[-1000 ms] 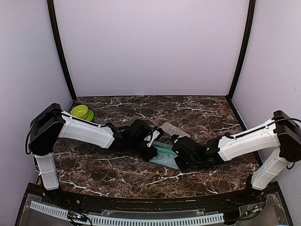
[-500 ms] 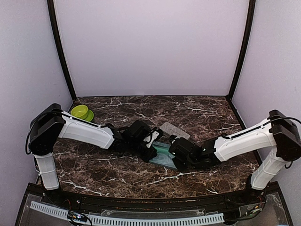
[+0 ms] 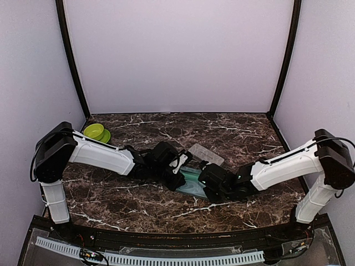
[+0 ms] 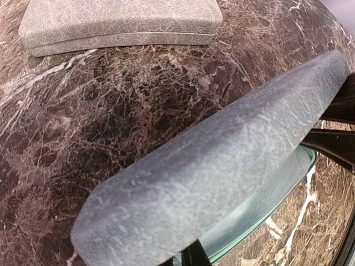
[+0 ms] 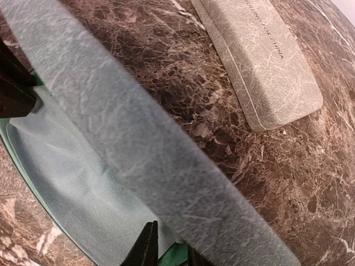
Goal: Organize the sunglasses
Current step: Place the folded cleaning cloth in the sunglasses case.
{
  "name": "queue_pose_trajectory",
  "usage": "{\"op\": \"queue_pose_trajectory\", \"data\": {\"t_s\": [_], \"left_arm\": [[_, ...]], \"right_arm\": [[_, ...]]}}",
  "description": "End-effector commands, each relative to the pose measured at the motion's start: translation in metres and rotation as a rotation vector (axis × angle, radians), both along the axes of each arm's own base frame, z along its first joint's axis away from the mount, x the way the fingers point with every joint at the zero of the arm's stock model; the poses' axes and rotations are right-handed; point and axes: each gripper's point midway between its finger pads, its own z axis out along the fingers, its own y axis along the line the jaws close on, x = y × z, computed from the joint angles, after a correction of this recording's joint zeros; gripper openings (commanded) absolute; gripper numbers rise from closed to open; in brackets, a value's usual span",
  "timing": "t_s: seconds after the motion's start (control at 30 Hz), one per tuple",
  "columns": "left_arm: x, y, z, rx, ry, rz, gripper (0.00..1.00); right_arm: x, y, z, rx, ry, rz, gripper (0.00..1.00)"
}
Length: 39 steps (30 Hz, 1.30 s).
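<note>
A shut case [image 3: 206,153] lay on the surface [image 3: 111,194], while the left end effector [image 3: 179,175] and right end effector [image 3: 207,179] (grip and opening impossible to tell) met at the other case [image 3: 194,184], its lid half down over a cloth [image 5: 66,177], sunglasses unseen, so apparently only closing remained.

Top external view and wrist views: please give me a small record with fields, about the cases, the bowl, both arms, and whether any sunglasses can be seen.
open case: middle of the table, lid raised, teal lining
closed case: lies flat just behind the open one, apart from it
green bowl: far left of the table
left arm: reaches the open case from the left
right arm: reaches it from the right
jaws: at the lid's edge; open or shut unclear
sunglasses: not visible in any view
</note>
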Motion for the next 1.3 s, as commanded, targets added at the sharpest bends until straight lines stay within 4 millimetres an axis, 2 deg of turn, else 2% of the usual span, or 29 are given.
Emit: {"op": "queue_pose_trajectory", "data": {"t_s": [0.0,0.07,0.13,0.33,0.53,0.73,0.93,1.27], "left_arm": [[0.002,-0.001,0.014,-0.027,-0.017,0.007,0.14],[0.003,-0.001,0.018,-0.032,-0.024,0.012,0.18],[0.003,-0.001,0.021,-0.037,-0.03,0.016,0.21],[0.001,0.001,0.031,-0.047,-0.041,0.027,0.28],[-0.001,0.004,0.041,-0.06,-0.055,0.041,0.34],[-0.008,0.012,0.039,-0.053,-0.047,0.052,0.41],[-0.01,0.026,0.039,-0.036,-0.059,0.081,0.46],[-0.008,0.05,0.043,0.005,-0.106,0.136,0.56]], "right_arm": [[0.001,0.006,0.012,0.036,-0.017,-0.014,0.22],[0.0,0.004,0.012,0.038,-0.014,-0.018,0.23],[-0.001,0.005,0.024,0.075,-0.019,-0.019,0.25],[-0.006,0.004,0.037,0.139,-0.01,-0.021,0.27],[-0.017,0.01,0.045,0.239,0.028,0.011,0.32],[-0.032,0.02,0.033,0.332,0.102,0.051,0.36],[-0.041,0.033,0.023,0.391,0.159,0.088,0.47],[-0.036,0.037,0.004,0.325,0.185,0.091,0.59]]}}
